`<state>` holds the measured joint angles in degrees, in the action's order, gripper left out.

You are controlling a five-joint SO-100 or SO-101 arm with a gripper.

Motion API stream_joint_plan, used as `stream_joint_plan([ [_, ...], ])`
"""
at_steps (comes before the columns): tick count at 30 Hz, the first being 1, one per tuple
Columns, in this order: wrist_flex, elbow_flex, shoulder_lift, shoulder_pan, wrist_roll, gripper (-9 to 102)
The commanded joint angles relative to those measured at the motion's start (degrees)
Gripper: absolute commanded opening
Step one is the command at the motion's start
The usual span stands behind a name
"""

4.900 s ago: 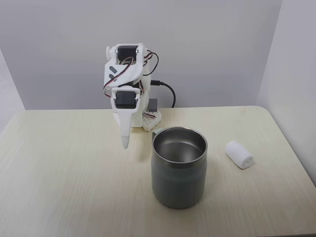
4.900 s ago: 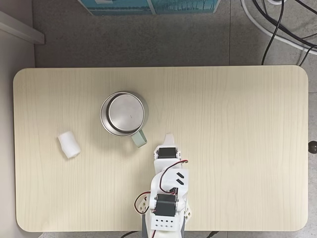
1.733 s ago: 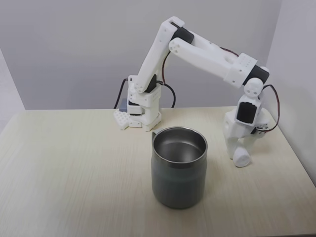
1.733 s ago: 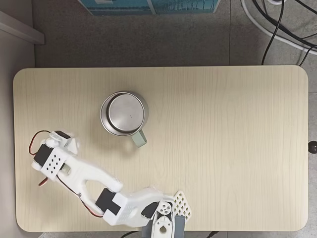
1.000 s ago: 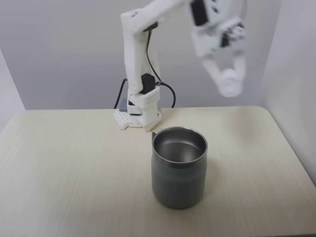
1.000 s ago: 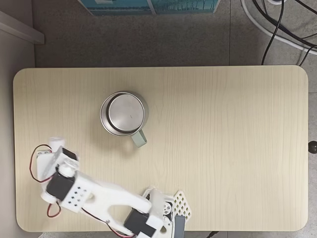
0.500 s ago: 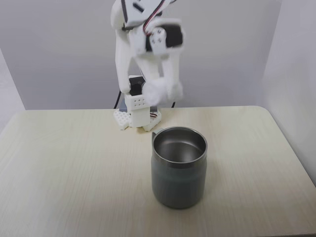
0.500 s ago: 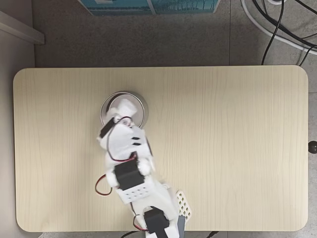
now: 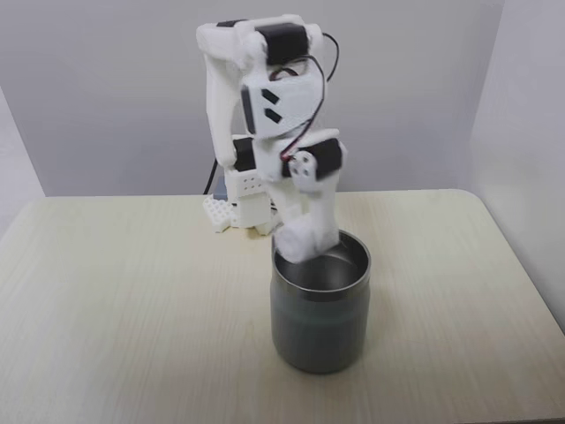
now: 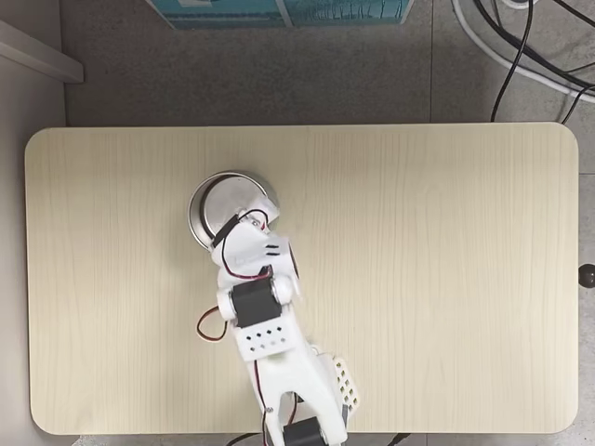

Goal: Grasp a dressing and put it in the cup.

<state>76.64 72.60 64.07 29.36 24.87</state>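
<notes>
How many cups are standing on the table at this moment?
1. The single cup stands near the middle of the table in the front fixed view, with the gripper reaching into its mouth. In the fixed view from above, the arm covers part of its rim.

Looks like I'm parked in somebody's office or small lab corner: a light wood-grain table (image 10: 446,279) against plain grey walls (image 9: 106,79), grey carpet-ish floor (image 10: 279,74) along the top of the frame, loose cables (image 10: 521,46) snaking in the upper right.
</notes>
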Motion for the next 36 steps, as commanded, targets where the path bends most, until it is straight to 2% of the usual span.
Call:
stream_joint_plan([
  [1, -1.49, -0.09, 0.79, 1.93, -1.41, 0],
  [7, -3.08, -1.49, 1.49, 1.76, -1.76, 2],
  [11, -4.31, -4.92, -3.08, 1.32, -0.53, 18],
  [13, -4.13, -4.92, -4.48, 0.88, -0.88, 20],
  [36, -2.72, -4.66, -4.66, 1.05, -0.44, 21],
])
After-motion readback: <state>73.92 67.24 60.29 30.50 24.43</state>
